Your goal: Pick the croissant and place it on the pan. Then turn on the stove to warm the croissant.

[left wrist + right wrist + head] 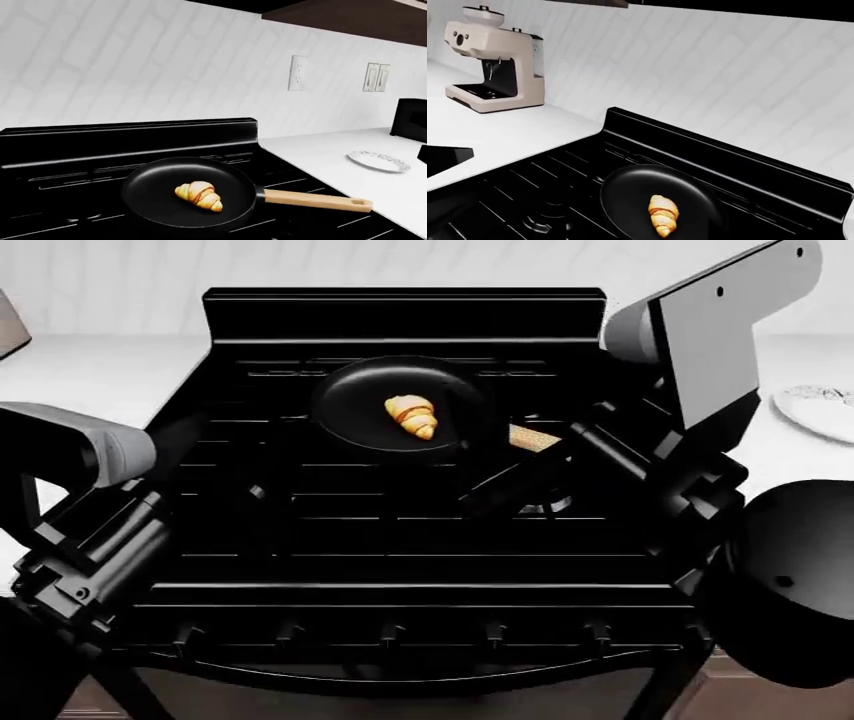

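Observation:
The croissant (412,417) lies inside the black pan (350,410) on a rear burner of the stove (400,560). It also shows in the left wrist view (199,195) and the right wrist view (664,214). The pan's wooden handle (317,201) points to the right. My right gripper (487,498) hovers over the grates just in front of the handle, empty. My left gripper (214,455) is over the stove's left side, apart from the pan. Both are black against the black stove, so how their jaws stand is unclear. The front knobs (387,632) run along the near edge.
A white patterned plate (379,161) lies on the white counter right of the stove, with a black appliance (408,124) behind it. A cream coffee machine (494,60) stands on the left counter. The stove's raised back panel (400,312) meets a white tiled wall.

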